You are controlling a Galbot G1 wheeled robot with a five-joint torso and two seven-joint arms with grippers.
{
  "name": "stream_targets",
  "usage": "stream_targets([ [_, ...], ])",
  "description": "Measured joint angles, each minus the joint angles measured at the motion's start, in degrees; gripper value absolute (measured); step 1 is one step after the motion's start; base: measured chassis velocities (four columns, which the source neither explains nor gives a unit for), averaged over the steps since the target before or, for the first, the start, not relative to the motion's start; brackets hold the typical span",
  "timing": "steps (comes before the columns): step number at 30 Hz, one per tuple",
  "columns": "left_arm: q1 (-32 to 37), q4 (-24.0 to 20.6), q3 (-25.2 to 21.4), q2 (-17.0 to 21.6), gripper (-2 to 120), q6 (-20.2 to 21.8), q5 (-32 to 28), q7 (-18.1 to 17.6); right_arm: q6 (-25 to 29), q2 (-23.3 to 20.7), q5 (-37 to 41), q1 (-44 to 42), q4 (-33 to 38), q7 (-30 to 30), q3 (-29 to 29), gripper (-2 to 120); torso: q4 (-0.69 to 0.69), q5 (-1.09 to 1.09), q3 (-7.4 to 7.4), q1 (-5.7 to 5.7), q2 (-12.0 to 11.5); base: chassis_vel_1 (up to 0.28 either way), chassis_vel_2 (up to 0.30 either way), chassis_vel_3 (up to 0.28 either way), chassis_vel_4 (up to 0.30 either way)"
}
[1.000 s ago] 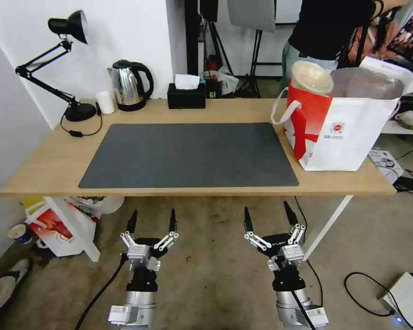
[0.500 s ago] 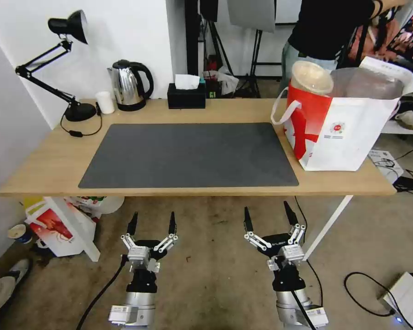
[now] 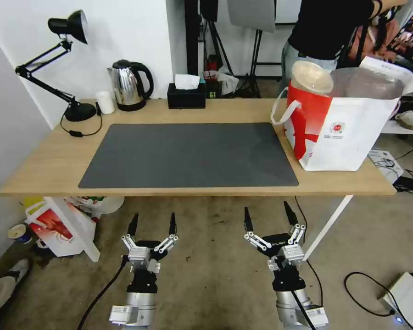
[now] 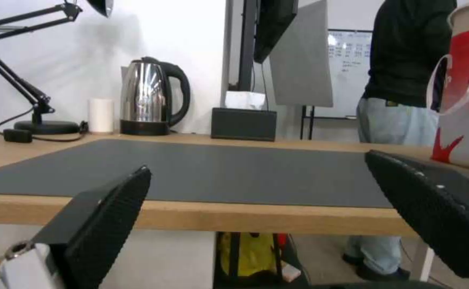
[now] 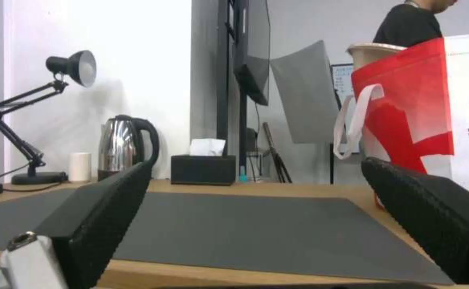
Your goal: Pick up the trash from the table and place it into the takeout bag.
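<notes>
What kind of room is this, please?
Probably an office or studio used as a test space: a desk-like table with a desk lamp, kettle and tissue box, plus stands and a whiteboard behind.

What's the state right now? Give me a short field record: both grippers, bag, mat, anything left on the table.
left gripper: open, empty, held low before the table's front edge
right gripper: open, empty, held low before the front edge
takeout bag: upright at the table's right end, a round container sticking out of its top
mat: nothing on it
back of table: lamp, small white cup, kettle, tissue box
</notes>
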Motion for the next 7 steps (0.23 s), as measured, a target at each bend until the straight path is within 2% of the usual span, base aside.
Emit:
stream_targets([
  [7,0.0,0.0,0.0,0.0,100,0.0,0.0,0.0,0.0,0.0,0.0,0.0,0.0,0.0,0.0,100,0.00,0.00,0.00,0.00,0.0,0.000,0.000,0.000,0.000],
])
